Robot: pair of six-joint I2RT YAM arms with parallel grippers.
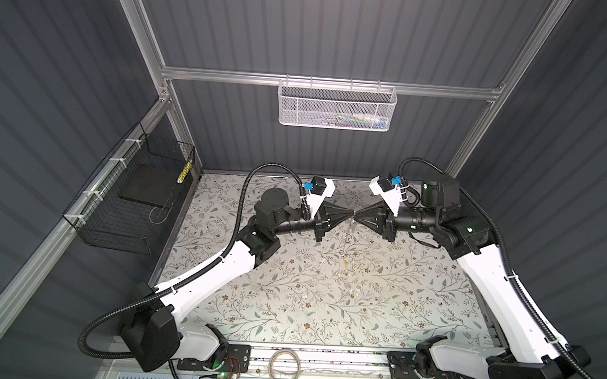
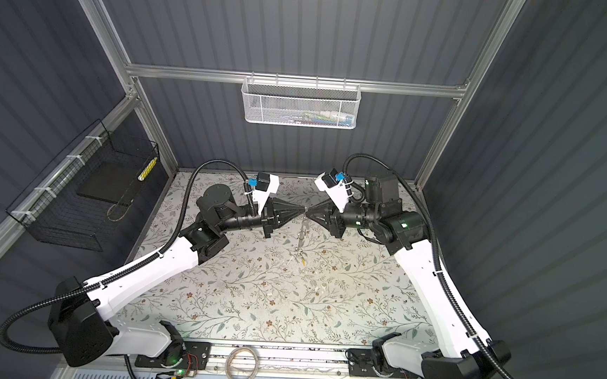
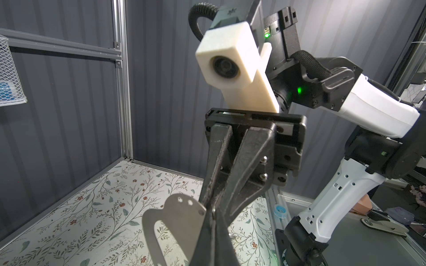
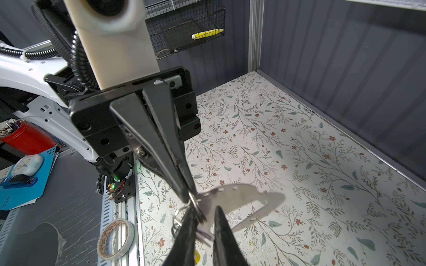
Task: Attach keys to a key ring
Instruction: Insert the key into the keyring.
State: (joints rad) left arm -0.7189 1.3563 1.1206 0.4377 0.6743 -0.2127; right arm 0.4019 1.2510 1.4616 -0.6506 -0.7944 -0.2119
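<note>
Steel-grey and flat, the oval metal key ring (image 3: 175, 214) is up in the air. My left gripper (image 4: 190, 198) has its jaws pressed hard together on one edge of it. In both top views the two arms meet nose to nose, toward twelve o'clock over the floral-patterned table (image 1: 287, 299).

My right gripper (image 3: 212, 207) comes in from the opposite side. Its jaws stand only a sliver apart, and from the right wrist view I read that as a pinch on the plastic head of the small pale lilac-white key (image 4: 204, 231), right against the ring's edge. That is a judgement, because the contact itself is buried between the fingers.

Now the small key with the bright yellow head cover (image 1: 345, 262). It sits at six o'clock from the pinch point, below a thin thread of wire loops. Whether it hangs clear of the table or rests on it, I cannot tell.

My reading of progress: the yellow one looks already strung on. The lilac one is mid-attachment, at the ring but not visibly threaded through. What is left is getting that lilac key fully on, letting go, and setting the bundle down.
</note>
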